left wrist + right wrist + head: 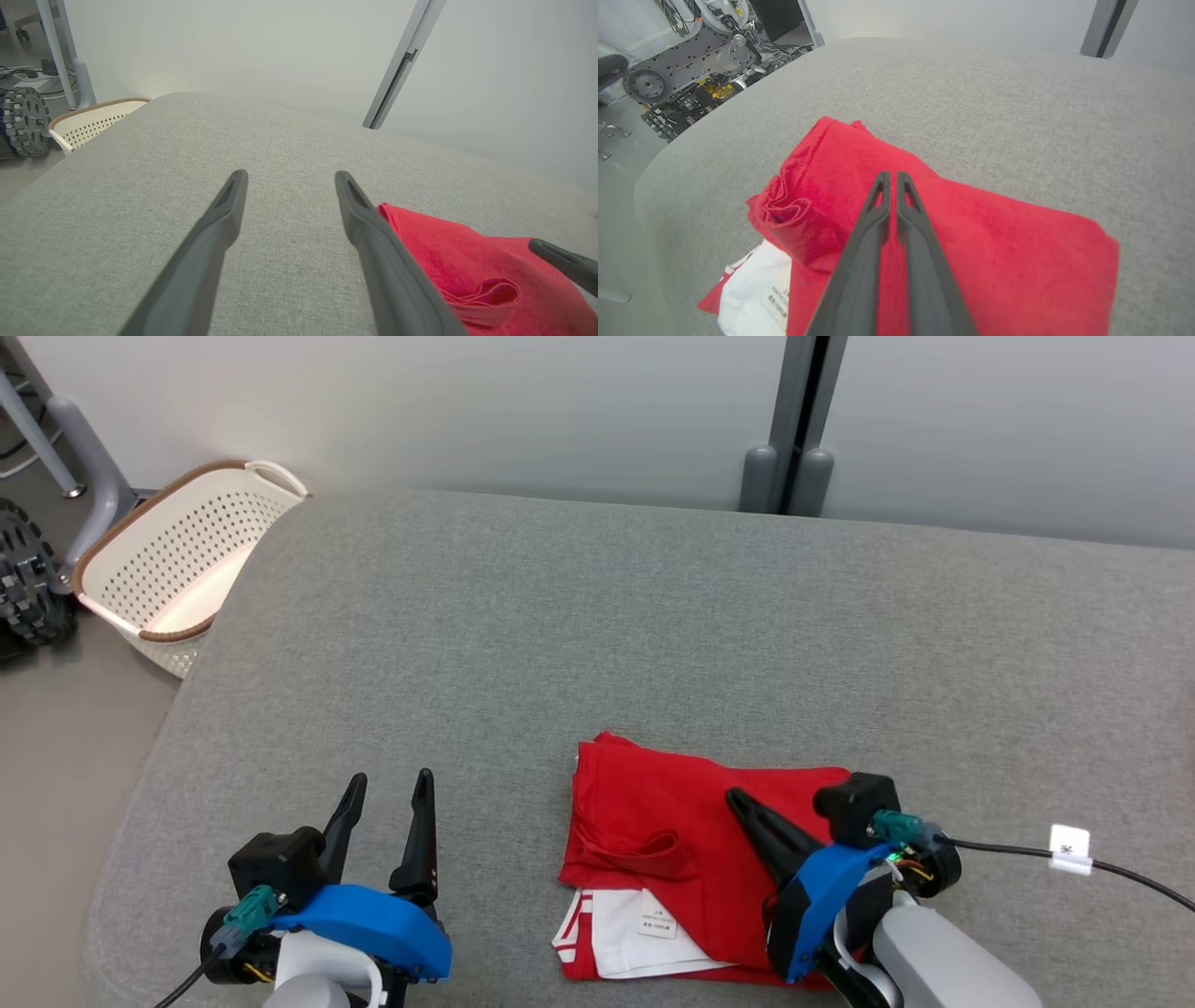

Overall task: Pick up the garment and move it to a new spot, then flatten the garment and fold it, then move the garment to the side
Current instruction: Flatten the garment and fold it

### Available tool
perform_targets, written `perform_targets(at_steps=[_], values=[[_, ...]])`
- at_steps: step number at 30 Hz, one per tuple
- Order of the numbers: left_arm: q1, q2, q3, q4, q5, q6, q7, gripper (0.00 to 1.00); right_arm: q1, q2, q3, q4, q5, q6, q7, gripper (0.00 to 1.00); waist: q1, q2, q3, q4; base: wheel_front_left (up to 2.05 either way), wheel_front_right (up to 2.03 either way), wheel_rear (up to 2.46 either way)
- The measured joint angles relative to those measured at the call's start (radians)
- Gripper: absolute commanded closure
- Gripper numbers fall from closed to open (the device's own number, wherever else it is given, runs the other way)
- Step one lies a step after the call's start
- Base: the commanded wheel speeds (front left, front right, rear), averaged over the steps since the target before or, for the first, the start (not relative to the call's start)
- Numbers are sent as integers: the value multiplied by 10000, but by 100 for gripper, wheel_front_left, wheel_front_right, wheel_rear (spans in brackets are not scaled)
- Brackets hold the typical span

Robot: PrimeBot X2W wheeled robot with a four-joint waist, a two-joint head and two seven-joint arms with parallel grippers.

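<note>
Head view. One red garment [691,821], folded into a rough square, flat on the grey soft table [597,635], near the front edge, a little right of the middle. White inside [607,933] peeking out at the near left corner, with one small label [657,924]; print too small to read. Near right corner hidden under the right arm. At the lower left, the left claw [391,777], over bare table, well apart from the garment, two fingers [420,831] spread wide, holding nothing. Over the red cloth, the right claw [735,795], fingers squeezed so close as to look like one dark spike; hard to say whether touching the cloth. One black cable [1008,847] running off to the right. One white basket [159,560] with holes on the floor past the far left corner, partly hidden by the table.

Left wrist view. Two dark fingers wide apart, bare table between. Far corner of the garment peeking from behind the right-hand finger, the rest cut off at the bottom. Tip of the other claw poking in at the right edge.

Right wrist view. Two fingers nearly shut, only a thin slit between, nothing pinched. Red cloth under them, one bunched fold [784,210] to their left. Blurry machine parts [682,70] past the table, top left.
</note>
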Motion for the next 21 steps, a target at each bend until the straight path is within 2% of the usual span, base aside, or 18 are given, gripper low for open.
perform_targets(at_steps=[4,10,12,15,16,17,21], values=[[-7,13,-10,-31,-10,15,6,0,-4,-209,405,138,-690,0,79,100,0,0,95,189,0,0,0],[-71,-8,-33,-35,-25,42,-2,0,-257,-176,1434,786,-1151,0,261,100,0,0,270,620,0,0,0],[-84,-10,-31,-27,-48,42,-4,0,-268,-134,1588,849,-1124,0,259,100,0,1,288,681,0,0,0],[-90,0,-23,2,-73,42,-23,0,-330,332,2598,719,-663,2,284,100,0,0,339,834,0,0,0],[-90,0,-23,2,-73,42,-23,0,-330,332,2598,719,-663,2,284,100,0,0,339,834,0,0,0],[-90,8,-23,19,-81,42,-46,0,-326,479,3152,631,-336,2,397,100,0,0,340,856,0,0,0],[-90,10,-15,35,-90,73,-63,0,-337,516,3868,673,-63,0,449,100,0,-1,339,836,0,0,0]])
